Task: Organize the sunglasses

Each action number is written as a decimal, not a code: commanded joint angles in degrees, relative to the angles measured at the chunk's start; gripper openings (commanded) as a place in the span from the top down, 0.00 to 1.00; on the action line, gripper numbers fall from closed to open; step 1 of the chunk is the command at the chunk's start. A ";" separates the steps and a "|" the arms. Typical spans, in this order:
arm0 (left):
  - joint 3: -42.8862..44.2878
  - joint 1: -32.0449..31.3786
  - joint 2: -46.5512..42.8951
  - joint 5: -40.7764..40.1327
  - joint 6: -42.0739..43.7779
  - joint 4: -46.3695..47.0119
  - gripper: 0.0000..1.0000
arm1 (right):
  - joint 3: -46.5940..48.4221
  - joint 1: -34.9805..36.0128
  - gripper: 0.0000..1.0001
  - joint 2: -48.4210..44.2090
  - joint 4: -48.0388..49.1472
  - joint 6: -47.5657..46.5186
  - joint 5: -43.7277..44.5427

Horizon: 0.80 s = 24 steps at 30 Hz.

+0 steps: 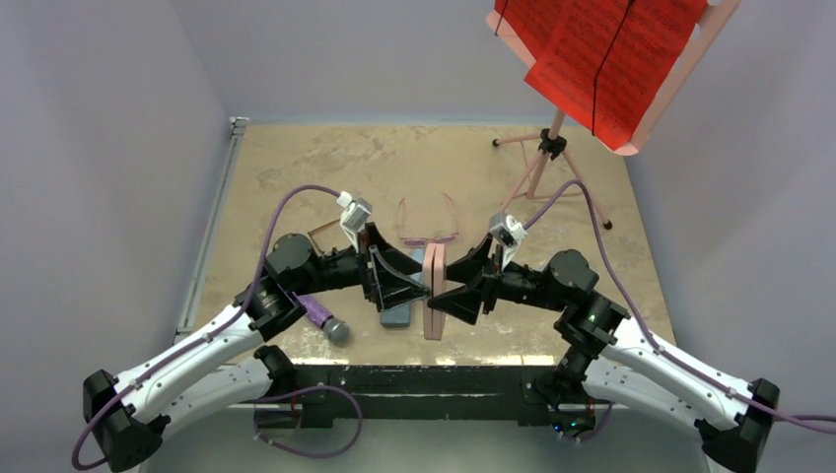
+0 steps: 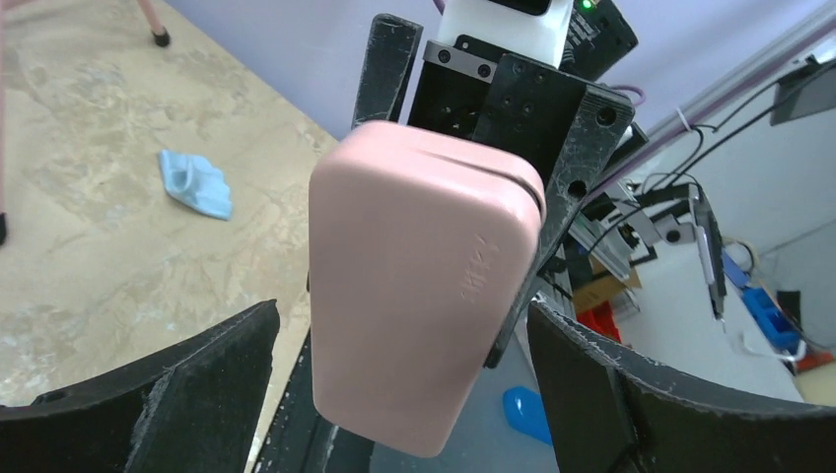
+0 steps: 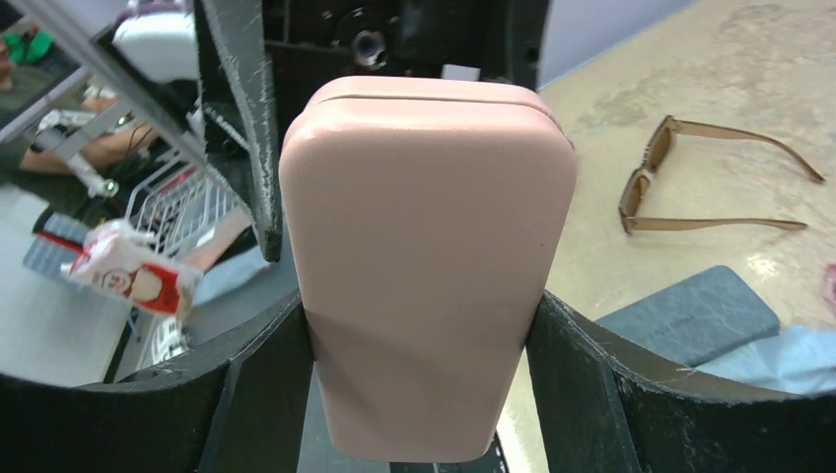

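At the near middle of the counter [image 1: 325, 158], the right fingers [image 3: 592, 374] are clamped on a closed pink case [image 3: 424, 256]. The left fingers [image 2: 197, 374] stand wide apart around its other end, not touching it. The pink-purple sunglasses [image 1: 430, 225] lie open just beyond, and the brown sunglasses [image 3: 646, 187] lie farther left.
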 commanded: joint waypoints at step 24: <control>3.49 0.86 5.59 14.95 -2.16 14.46 0.18 | 11.97 -0.18 0.91 6.90 0.74 -6.16 -11.57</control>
